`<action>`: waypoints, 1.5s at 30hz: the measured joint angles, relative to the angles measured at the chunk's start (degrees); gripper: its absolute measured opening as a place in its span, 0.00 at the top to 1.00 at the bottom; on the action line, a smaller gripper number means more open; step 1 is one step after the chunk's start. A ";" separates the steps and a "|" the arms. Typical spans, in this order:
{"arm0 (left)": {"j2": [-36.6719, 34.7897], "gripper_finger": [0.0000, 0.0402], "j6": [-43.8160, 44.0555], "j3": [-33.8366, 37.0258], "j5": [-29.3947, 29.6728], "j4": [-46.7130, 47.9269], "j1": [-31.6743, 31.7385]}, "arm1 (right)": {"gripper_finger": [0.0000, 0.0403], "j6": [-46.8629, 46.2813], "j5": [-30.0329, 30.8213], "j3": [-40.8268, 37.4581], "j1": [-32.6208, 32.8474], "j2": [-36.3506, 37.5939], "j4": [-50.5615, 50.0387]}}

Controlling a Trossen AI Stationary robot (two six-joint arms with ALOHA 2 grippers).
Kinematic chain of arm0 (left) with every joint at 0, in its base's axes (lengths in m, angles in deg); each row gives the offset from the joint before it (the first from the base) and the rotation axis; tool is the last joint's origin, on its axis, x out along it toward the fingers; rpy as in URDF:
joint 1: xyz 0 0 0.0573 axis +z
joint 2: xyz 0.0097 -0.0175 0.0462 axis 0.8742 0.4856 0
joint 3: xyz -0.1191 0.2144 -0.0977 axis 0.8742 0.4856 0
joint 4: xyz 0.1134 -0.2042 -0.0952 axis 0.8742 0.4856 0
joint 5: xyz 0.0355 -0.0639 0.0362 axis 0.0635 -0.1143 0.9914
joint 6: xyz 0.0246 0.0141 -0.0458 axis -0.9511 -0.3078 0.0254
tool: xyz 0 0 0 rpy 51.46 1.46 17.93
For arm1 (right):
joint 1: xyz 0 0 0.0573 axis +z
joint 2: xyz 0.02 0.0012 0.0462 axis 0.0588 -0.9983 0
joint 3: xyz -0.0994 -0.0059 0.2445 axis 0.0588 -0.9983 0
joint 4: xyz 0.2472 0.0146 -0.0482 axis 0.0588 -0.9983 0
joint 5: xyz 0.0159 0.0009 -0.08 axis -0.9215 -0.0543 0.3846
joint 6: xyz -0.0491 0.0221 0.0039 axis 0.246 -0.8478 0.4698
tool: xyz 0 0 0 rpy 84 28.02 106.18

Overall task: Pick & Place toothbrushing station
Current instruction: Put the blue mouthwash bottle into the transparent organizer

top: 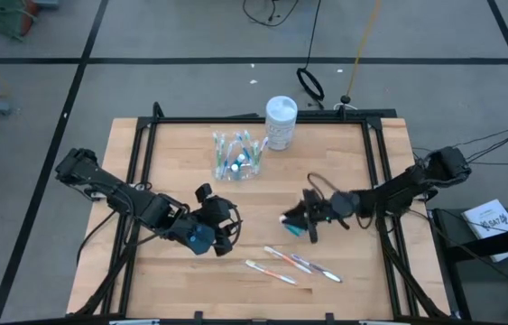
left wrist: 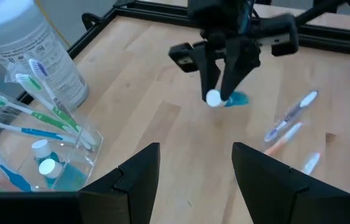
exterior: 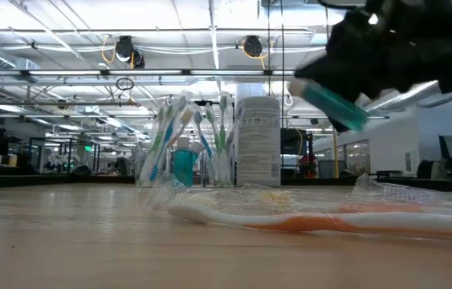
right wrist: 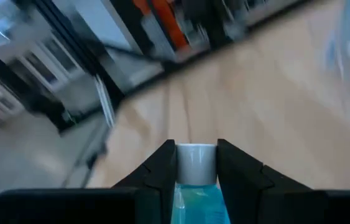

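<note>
Two grippers hang above the table (top: 145,144). Right gripper (top: 297,221) clamps a toothpaste tube (right wrist: 194,186) at centre. Left gripper (top: 225,226) hovers near-left, fingers open.

Right hand (exterior: 346,100) grips teal tube (exterior: 330,105) above toothbrush (exterior: 306,220).

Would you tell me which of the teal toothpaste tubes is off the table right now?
The toothpaste tube clamped in the right gripper, white cap outward; the other tubes stand inside the clear cup.

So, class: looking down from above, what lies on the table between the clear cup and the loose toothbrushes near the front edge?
Only bare wood between the clear cup and the loose toothbrushes, as the high view shows.
</note>
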State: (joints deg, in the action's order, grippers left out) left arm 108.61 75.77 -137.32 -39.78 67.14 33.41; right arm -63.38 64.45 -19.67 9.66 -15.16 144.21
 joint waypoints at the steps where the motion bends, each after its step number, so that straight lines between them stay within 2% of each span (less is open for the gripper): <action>1: 0.00 0.48 -0.01 0.00 0.02 -0.24 0.32 | 0.78 1.05 -1.86 0.18 -1.60 0.03 1.90; 7: 1.26 0.48 -1.86 0.00 0.02 -5.75 2.53 | 0.78 5.16 -10.39 1.49 -8.50 0.03 2.72; 11: 4.11 0.48 -7.97 0.00 -0.48 -13.15 4.08 | 0.78 6.69 -15.22 1.45 -10.38 -0.08 -3.95; 16: 8.82 0.48 -16.25 0.00 -0.72 -22.73 5.88 | 0.78 6.78 -19.10 1.50 -12.02 0.05 -5.89; 21: 12.89 0.48 -20.58 0.00 -5.52 -28.65 8.03 | 0.77 6.78 -20.58 1.47 -11.81 0.10 -6.58; 25: 15.48 0.48 -22.58 0.00 -9.61 -29.89 9.84 | 0.77 7.02 -21.84 1.42 -11.84 0.03 -8.00; 31: 17.16 0.48 -16.30 0.00 -10.80 -29.22 12.79 | 0.77 8.69 -21.75 1.43 -11.84 0.04 -7.90; 37: 17.09 0.48 -2.96 0.00 -20.00 -28.21 15.22 | 0.77 8.71 -21.59 1.45 -11.82 0.05 -6.62; 40: 17.07 0.48 3.10 0.00 -22.63 -28.34 15.80 | 0.77 8.73 -21.33 1.45 -11.82 0.05 -6.72; 45: 17.07 0.48 4.27 0.00 -23.98 -27.93 15.93 | 0.77 8.71 -19.80 1.45 -11.78 0.05 -6.52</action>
State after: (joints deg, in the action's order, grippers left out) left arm 125.68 80.04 -137.32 -63.76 39.21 49.34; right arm -54.68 44.65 -18.23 -2.12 -15.11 137.69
